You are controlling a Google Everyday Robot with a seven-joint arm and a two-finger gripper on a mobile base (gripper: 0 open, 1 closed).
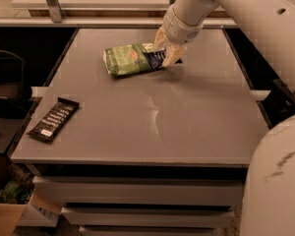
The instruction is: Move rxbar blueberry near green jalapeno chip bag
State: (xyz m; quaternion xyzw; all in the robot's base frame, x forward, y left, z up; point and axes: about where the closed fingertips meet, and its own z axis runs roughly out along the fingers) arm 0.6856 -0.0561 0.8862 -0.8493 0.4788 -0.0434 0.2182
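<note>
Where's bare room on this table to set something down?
The grey table is bare across its middle and front, from the long black-brown wrapped bar at its left edge to its right edge. Crowded at the back: crinkly green chip bag, small navy-blue bar and the gripper together.

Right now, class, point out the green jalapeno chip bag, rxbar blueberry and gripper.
green jalapeno chip bag (128, 60), camera view, middle of its face.
rxbar blueberry (154, 58), camera view, dark wrapper.
gripper (163, 54), camera view, its tip, over the bar.

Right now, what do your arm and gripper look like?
The arm is a smooth, thick off-white tube with a ringed cuff at the wrist. The gripper, at the bag's right end, is pale yellowish-cream. No cables show.
</note>
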